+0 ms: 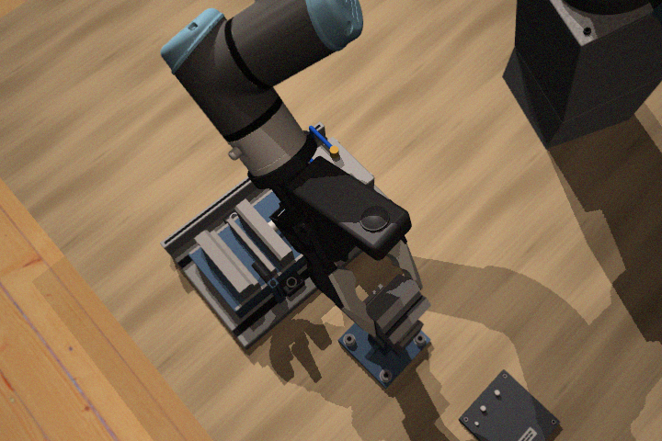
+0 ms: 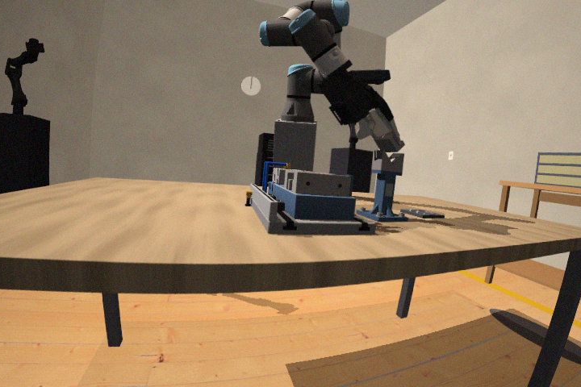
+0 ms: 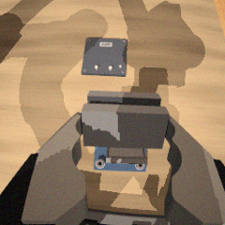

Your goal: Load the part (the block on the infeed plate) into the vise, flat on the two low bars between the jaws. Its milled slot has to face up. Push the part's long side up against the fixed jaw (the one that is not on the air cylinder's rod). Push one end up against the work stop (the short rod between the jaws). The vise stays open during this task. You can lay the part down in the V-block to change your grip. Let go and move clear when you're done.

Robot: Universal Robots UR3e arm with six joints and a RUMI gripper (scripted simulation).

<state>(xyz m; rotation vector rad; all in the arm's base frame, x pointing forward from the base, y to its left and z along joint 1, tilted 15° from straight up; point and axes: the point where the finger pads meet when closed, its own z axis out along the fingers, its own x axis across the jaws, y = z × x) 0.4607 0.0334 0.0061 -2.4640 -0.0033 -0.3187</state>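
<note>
My gripper (image 1: 398,310) (image 2: 391,142) (image 3: 123,115) is shut on the part, a grey block (image 1: 393,299) (image 3: 141,129) held across its ends. The part is tilted and just above the V-block (image 2: 388,163) (image 3: 127,154); whether they touch is unclear. A second ridge of the part shows beyond its broad near face in the wrist view; which way the slot faces is hard to tell. The open vise stands to the left in the top view, with its fixed jaw (image 1: 225,260), its rod-side jaw (image 1: 265,231), a low bar (image 1: 250,244) and the dark work stop (image 1: 262,270) between them.
The dark infeed plate (image 1: 521,402) (image 2: 423,213) (image 3: 105,56) has pins and no block on it. The V-block's blue foot (image 1: 384,364) has bolts. The vise's base has a raised rail (image 1: 207,218) and blue air tubes (image 2: 265,175). The robot's pedestal (image 1: 576,88) stands at the upper right.
</note>
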